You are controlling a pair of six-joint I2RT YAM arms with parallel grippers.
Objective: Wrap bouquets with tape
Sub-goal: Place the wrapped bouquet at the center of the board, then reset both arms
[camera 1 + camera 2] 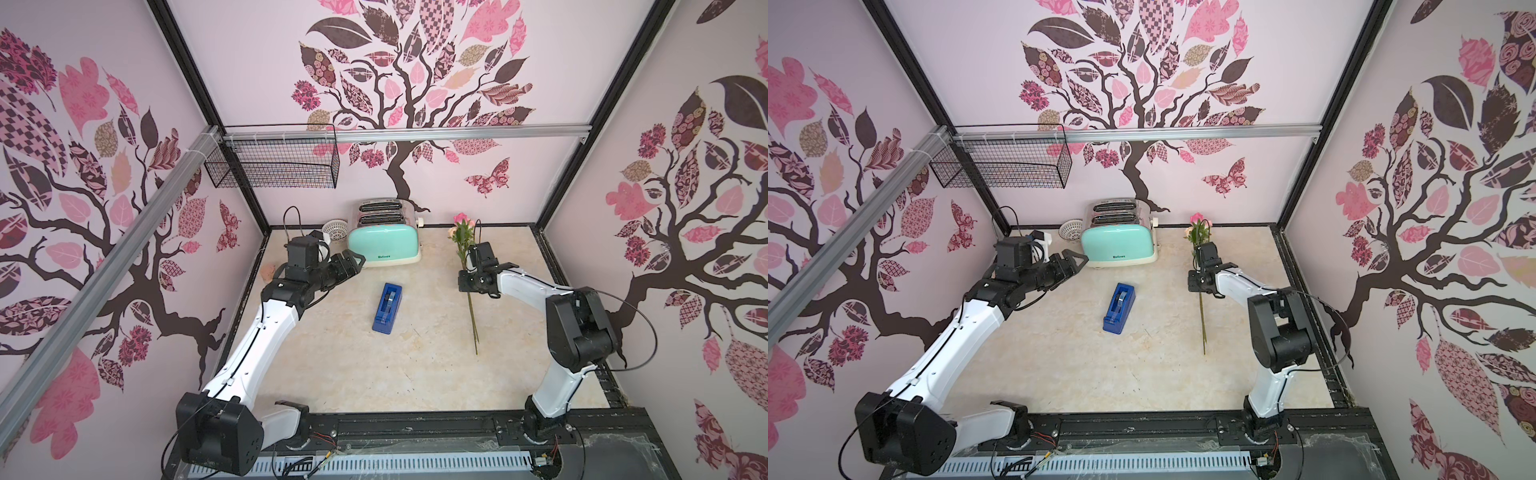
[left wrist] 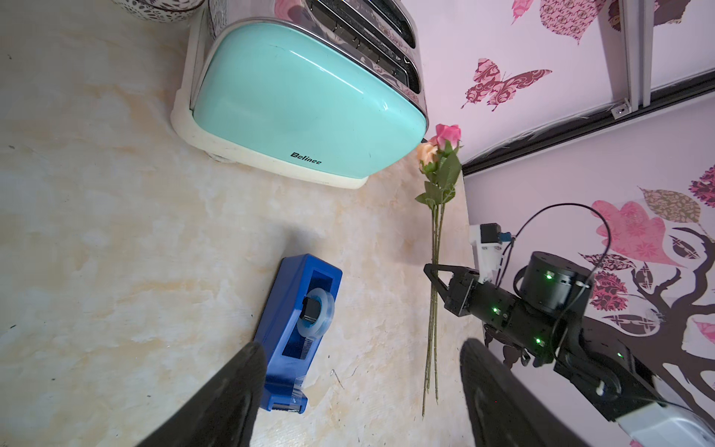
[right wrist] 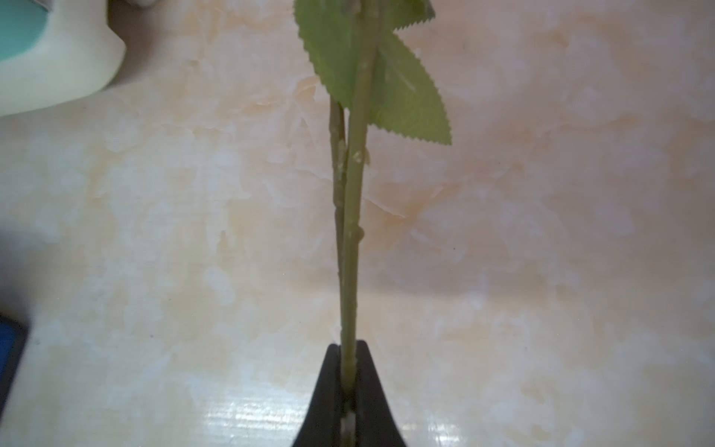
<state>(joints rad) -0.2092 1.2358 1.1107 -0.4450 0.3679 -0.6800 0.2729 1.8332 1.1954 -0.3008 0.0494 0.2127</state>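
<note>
Right gripper (image 3: 350, 348) is clamped on the bouquet (image 2: 443, 176) stems, just below the lowest leaves. The right wrist view shows two stems pinched between the jaws. The bouquet sits on the right side of the table (image 1: 415, 374), with the blooms toward the back wall and the stem ends pointing at the robot. At the grip the stems are held slightly off the table.

Left gripper (image 1: 358, 258) is wide open and holds nothing. It hangs in front of the toaster (image 1: 382, 245), above and behind the dispenser (image 1: 387, 308). The dispenser lies mid-table, well apart from the bouquet, with the tape (image 2: 315, 309) roll seated in it.

My read: the step in hand is right laying the bouquet down and letting go, with the tape end to follow.
- Come in at the cutter end, which is the end nearer the robot base, and pinch the free tab only.
- Pull along the dispenser's long axis. Nothing pins the dispenser, so it will likely slide or lift, and a slow pull is safer.
- Loosen the right grip once the stems are down on the table.
- Land the tape on bare stem clear of the leaves, where the stems are bunched.

The only readable text is "Belinee" (image 2: 305, 158) on the toaster front. I see no marking on the dispenser.
</note>
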